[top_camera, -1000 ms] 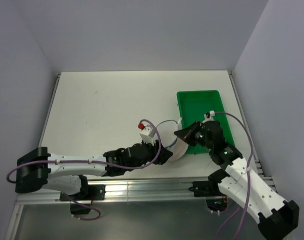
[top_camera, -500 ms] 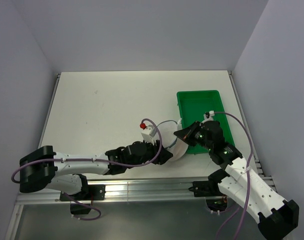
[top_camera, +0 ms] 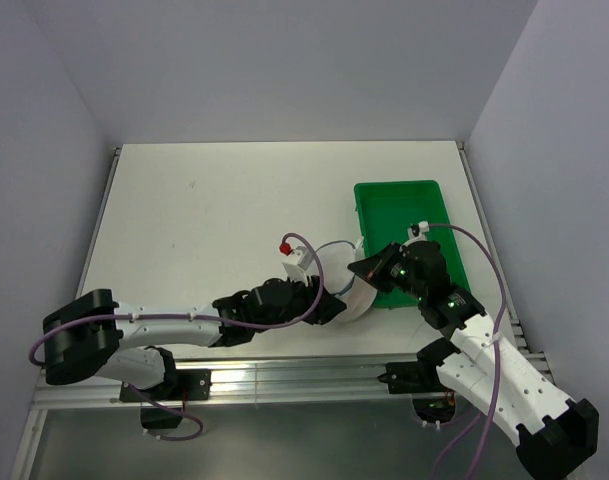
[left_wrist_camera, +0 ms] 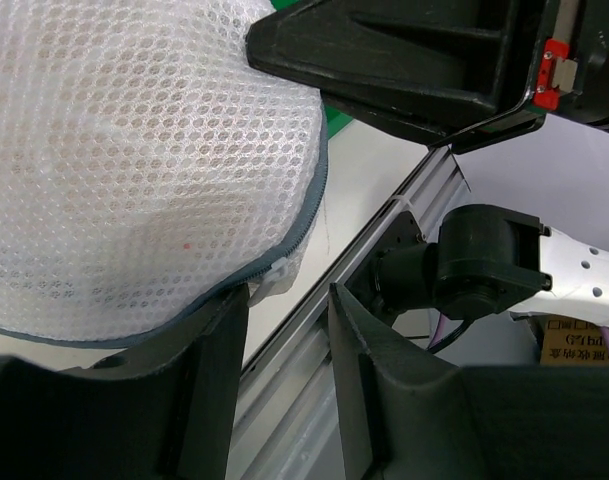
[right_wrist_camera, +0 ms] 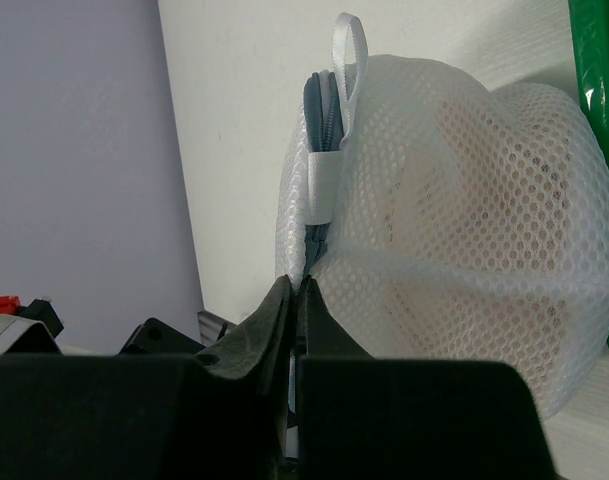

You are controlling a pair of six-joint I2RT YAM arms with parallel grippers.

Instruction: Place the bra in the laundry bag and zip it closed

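The laundry bag [right_wrist_camera: 464,250], a white mesh dome with a grey zipper rim, lies at the table's near edge [top_camera: 357,299] between both grippers. The bra [right_wrist_camera: 454,140] shows as a peach tint through the mesh. My right gripper [right_wrist_camera: 302,285] is shut on the bag's edge beside the zipper, below a white loop [right_wrist_camera: 350,45]. My left gripper [left_wrist_camera: 287,295] is open at the other side of the bag [left_wrist_camera: 134,170]. The white zipper pull [left_wrist_camera: 272,280] lies just off the tip of its left finger [left_wrist_camera: 219,350]; nothing sits between the fingers.
A green tray [top_camera: 399,215] stands right behind the bag, its near left edge below the right gripper. The aluminium rail [left_wrist_camera: 314,330] of the table's near edge runs just below the left gripper. White walls close in the table.
The left arm has crept a little further toward the bag, and its jaws have narrowed slightly. The right gripper and the bag have stayed where they were.
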